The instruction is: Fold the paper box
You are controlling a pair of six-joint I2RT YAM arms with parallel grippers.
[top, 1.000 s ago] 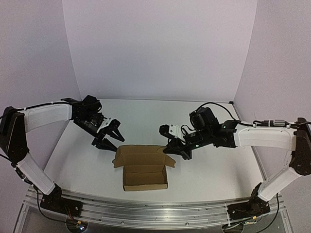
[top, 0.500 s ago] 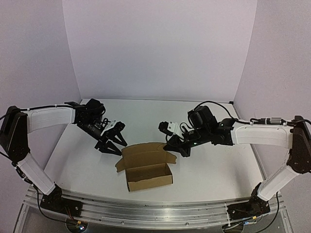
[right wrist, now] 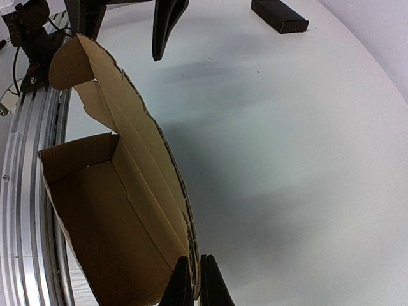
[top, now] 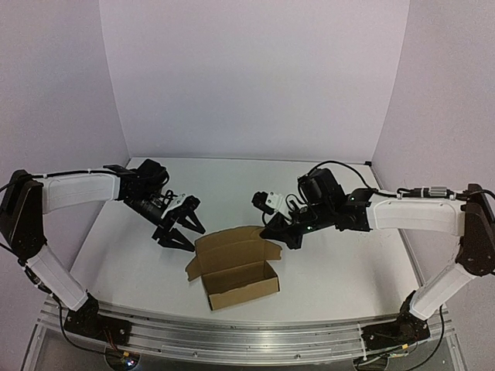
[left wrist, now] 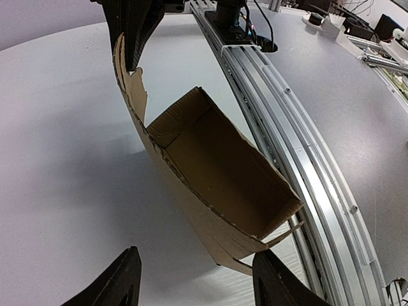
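The paper box (top: pixel 236 280) is a small brown cardboard box lying on the white table with its top open. Its long lid flap (top: pixel 232 242) stands up along the far side. My right gripper (top: pixel 283 238) is shut on that flap's right end, and in the right wrist view the cardboard (right wrist: pixel 121 159) is pinched between the black fingers of the right gripper (right wrist: pixel 196 275). My left gripper (top: pixel 189 238) is open at the flap's left end. Seen from the left wrist, the flap's near corner (left wrist: pixel 245 258) lies between the tips of the left gripper (left wrist: pixel 194 271), close to one finger.
A small black block (right wrist: pixel 279 16) lies on the table far beyond the box. An aluminium rail (top: pixel 232 334) runs along the near table edge, close to the box's front wall. Pale walls close in the back and both sides.
The box has slid and turned a little toward the near right. My left gripper has moved right, up to the flap's left end, and opened wider. The right gripper keeps its hold.
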